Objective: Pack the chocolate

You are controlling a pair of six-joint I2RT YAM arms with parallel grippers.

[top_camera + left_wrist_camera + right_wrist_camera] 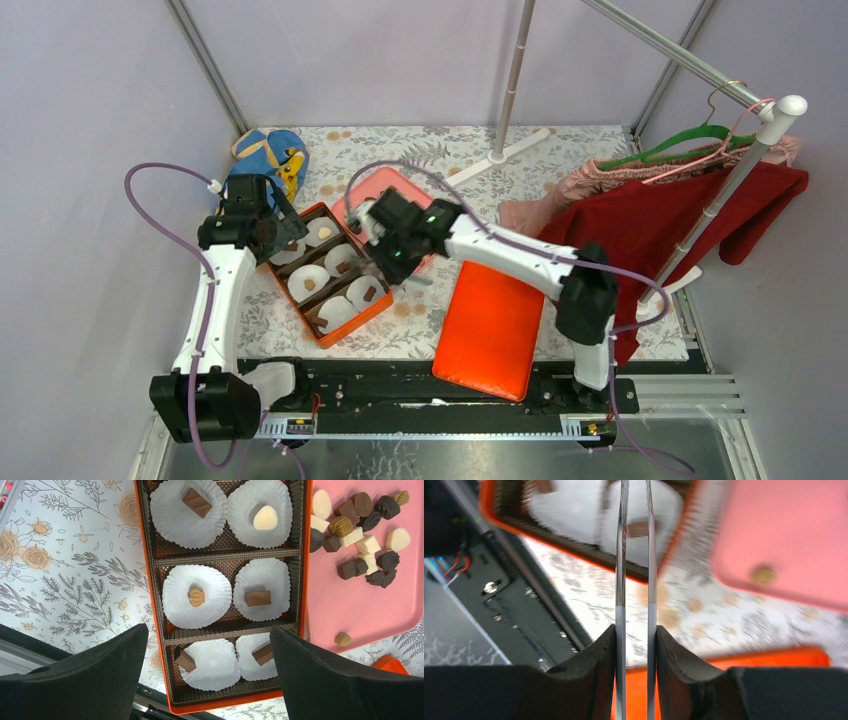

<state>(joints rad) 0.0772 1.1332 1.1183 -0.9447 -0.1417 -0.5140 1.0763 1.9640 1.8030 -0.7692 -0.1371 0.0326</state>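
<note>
The white pleated paper cup liners [197,597] look matt against the rough embossed grid of the dark brown insert [225,556], inside the smooth orange rectangular box [306,555]. The small brown and cream chocolate pieces [367,545] are smooth and satiny on the matt pink plastic tray [370,610]. The tabletop [75,580] has a flat, matt floral-printed surface; thin shiny metal tweezers [621,555] contrast with the matt black right hand [636,640].

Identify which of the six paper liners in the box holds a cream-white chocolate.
The top-right liner in the left wrist view; the other five hold brown pieces.
</note>
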